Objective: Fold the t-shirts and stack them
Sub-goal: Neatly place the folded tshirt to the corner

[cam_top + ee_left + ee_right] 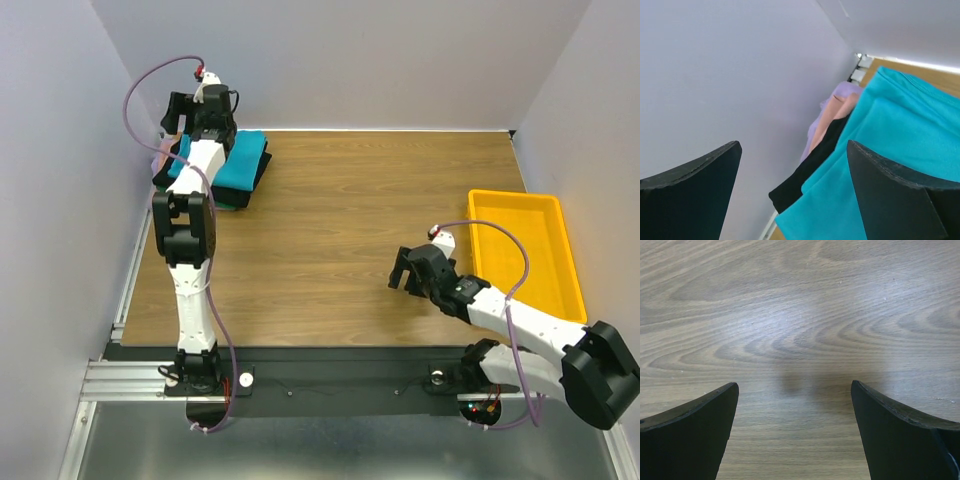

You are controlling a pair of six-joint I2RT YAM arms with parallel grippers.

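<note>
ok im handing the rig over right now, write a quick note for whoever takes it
Left gripper: open, empty, at the far-left corner by the stack.
Right gripper: open, empty, over the table near the yellow tray.
Shirts: the turquoise t-shirt lies folded on top, with the black t-shirt under it and pink-orange and lavender edges below.
Done: no loose shirt in view.
Left: probably just bring the left arm home.

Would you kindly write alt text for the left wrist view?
A folded turquoise t-shirt tops a stack of black, peach and lilac garments beside a pale wall. The left gripper, open, shows dark fingers in the bottom corners.
</note>
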